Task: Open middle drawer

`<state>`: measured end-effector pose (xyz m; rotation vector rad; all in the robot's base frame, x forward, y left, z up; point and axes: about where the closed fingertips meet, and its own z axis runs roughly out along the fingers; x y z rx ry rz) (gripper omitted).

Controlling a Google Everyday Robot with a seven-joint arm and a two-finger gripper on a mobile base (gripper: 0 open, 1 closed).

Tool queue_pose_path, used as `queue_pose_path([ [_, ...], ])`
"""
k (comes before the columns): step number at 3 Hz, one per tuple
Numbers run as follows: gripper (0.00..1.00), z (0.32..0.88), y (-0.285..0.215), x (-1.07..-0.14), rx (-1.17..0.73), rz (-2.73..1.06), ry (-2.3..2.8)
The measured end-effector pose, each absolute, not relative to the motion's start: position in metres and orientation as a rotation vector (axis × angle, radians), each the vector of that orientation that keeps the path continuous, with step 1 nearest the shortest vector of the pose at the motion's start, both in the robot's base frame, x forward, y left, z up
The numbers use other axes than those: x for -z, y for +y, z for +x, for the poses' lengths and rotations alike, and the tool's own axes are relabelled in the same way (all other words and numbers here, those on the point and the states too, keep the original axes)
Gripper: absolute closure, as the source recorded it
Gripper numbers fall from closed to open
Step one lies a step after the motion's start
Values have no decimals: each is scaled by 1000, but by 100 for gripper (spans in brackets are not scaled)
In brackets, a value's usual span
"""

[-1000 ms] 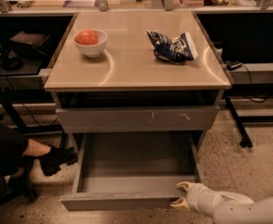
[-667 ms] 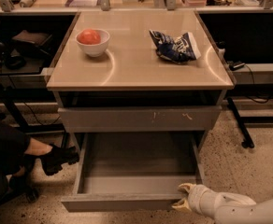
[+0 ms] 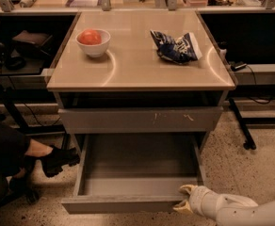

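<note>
The middle drawer [image 3: 128,204] is pulled far out at the bottom of the grey cabinet, showing its bare grey inside. Its flat, handleless front faces me. My gripper [image 3: 184,198] is at the right end of that front, with one pale fingertip [image 3: 187,189] inside the drawer and the other in front of the panel, opening around the front edge. The white arm comes in from the lower right corner. Above it, the taller grey front with pale scratches [image 3: 142,119] is closed.
On the tan cabinet top [image 3: 137,65] are a white bowl holding a red fruit [image 3: 93,40] and a crumpled blue chip bag [image 3: 175,46]. A person's leg and black shoe [image 3: 57,158] are at the left by the drawer. Dark desks flank both sides.
The view has shifted slightly. The drawer stays pulled out and my gripper stays at its right front corner.
</note>
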<state>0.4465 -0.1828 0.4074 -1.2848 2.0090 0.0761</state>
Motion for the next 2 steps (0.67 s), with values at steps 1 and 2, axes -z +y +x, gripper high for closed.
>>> queue_pose_path([
  [1, 34, 446, -183, -407, -76, -1285, 2009],
  [2, 11, 447, -183, -407, -76, -1285, 2009],
])
